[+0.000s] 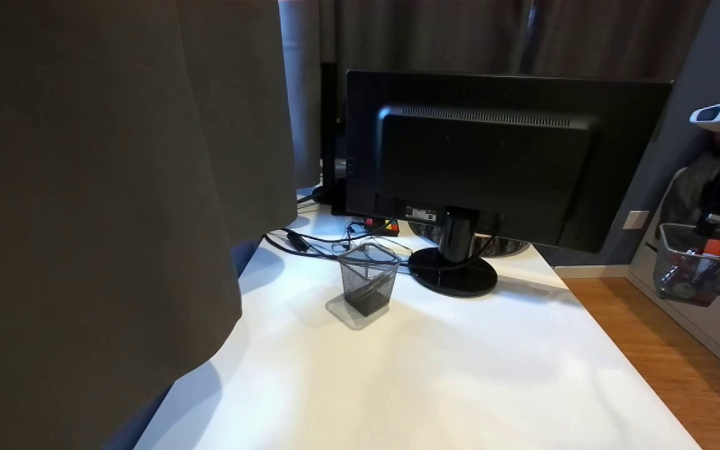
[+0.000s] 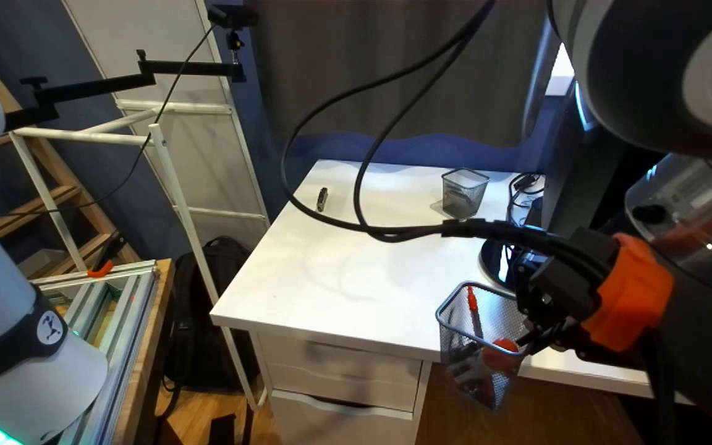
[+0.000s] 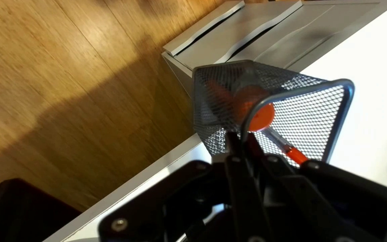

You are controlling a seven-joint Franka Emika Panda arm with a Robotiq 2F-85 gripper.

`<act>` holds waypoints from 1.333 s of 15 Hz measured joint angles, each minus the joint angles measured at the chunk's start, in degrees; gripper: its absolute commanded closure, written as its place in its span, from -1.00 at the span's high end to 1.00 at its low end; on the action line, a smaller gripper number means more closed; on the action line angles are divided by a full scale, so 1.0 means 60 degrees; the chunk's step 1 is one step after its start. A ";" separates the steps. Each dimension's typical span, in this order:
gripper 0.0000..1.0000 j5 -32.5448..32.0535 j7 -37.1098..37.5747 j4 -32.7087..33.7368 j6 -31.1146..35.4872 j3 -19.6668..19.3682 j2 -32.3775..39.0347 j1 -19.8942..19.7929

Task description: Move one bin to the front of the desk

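The bin (image 2: 468,352), dark grey mesh with orange-red items inside, hangs in the air at the desk's near edge in an exterior view. It also shows at the far right, past the desk's side edge, in an exterior view (image 1: 685,269). My gripper (image 3: 244,141) is shut on its rim in the wrist view, one finger on each side of the wire. Floor and the desk edge show beneath the bin (image 3: 309,114). The white desk (image 2: 331,266) also shows in an exterior view (image 1: 410,375). My gripper also shows in both exterior views (image 2: 524,346) (image 1: 707,225).
A plain grey mesh bin (image 1: 369,281) stands on the desk near the monitor (image 1: 491,162) and its cables. A small dark object (image 2: 322,199) lies near the desk's far edge. Drawers (image 2: 340,371) are under the desk. A white pole frame (image 2: 183,204) stands beside it.
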 measured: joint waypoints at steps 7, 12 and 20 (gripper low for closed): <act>-0.97 -0.0005 -0.0715 0.0008 -0.0432 -0.0009 0.0058 0.0003; -0.97 -0.0009 -0.2168 0.0042 -0.1246 -0.0108 0.0067 -0.0042; -0.87 -0.0035 -0.3021 0.0093 -0.1143 -0.0222 0.0083 -0.0038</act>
